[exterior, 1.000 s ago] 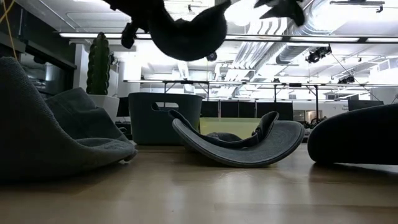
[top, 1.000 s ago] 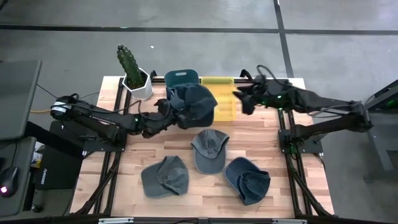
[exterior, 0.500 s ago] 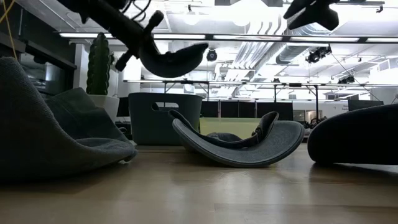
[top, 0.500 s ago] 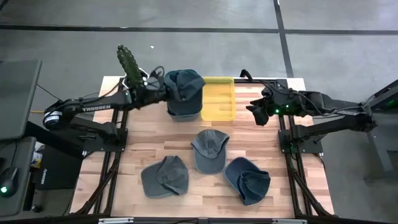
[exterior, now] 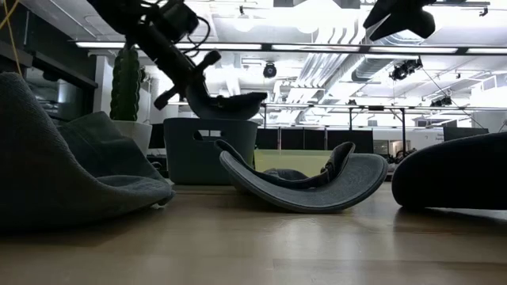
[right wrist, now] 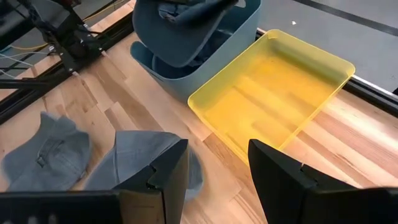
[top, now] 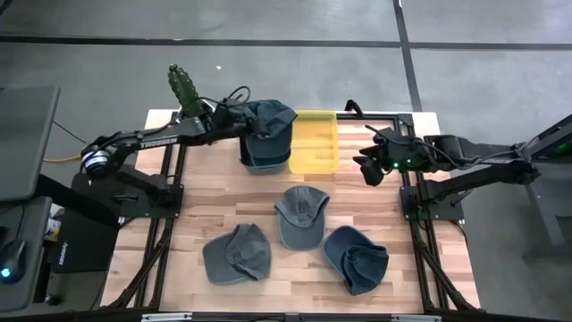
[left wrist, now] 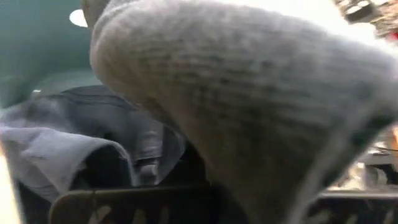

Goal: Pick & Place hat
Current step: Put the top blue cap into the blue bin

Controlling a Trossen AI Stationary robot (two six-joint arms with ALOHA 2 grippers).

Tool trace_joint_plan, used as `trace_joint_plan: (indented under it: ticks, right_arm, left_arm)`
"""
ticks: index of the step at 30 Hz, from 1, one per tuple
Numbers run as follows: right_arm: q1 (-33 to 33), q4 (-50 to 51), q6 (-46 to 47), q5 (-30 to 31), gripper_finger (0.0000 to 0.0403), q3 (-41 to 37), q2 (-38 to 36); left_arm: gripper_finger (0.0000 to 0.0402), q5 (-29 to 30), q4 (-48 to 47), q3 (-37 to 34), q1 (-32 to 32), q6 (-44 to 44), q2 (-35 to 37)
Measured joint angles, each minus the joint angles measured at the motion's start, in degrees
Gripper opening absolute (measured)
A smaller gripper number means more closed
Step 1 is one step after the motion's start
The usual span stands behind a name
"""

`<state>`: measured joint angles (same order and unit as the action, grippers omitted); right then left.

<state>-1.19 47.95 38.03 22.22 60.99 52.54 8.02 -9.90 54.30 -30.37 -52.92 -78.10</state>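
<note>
A dark blue-grey cap (top: 270,121) hangs from my left gripper (top: 237,121) just above the dark teal bin (top: 264,159) at the table's far edge. In the low view, the cap (exterior: 231,103) hovers over the bin's rim (exterior: 210,123). Other caps lie inside the bin (left wrist: 93,149). My right gripper (right wrist: 214,177) is open and holds nothing. It hovers above the table's right edge (top: 365,168), beside the yellow tray (top: 313,141). My left gripper is shut on the cap's edge on the table's left side (exterior: 198,93). It reaches in from the left, slanting downward. The cap's own cloth (left wrist: 249,93) hides the fingers in the wrist view. The cap is lifted clear and hangs roughly level over the bin.
Three more caps lie on the wooden table: one in the middle (top: 301,215), one near left (top: 237,253), one near right (top: 356,258). A potted cactus (top: 186,94) stands at the far left corner, next to the left arm. The yellow tray (right wrist: 273,93) is beside the bin.
My left gripper has carried the cap from above mid-table toward the far edge and lowered it to just over the bin. My right gripper has drawn away from the cap toward the table's right edge.
</note>
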Motion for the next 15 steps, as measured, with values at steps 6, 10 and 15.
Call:
trace_joint_plan:
  ticks: [6,10,15]
  right_arm:
    - [0.0,0.38,0.77,0.42,0.0161,0.0,0.01]
    - [0.0,0.41,0.79,0.42,0.0161,0.0,0.01]
    - [0.0,0.56,0.79,1.27,0.0161,0.0,0.01]
  left_arm:
    - [0.0,3.74,-3.91,1.3,0.0,-1.03,-2.58]
    - [0.0,4.8,-4.21,1.3,0.0,-2.87,-2.63]
    - [0.0,4.82,-7.76,1.28,0.0,-5.93,-2.69]
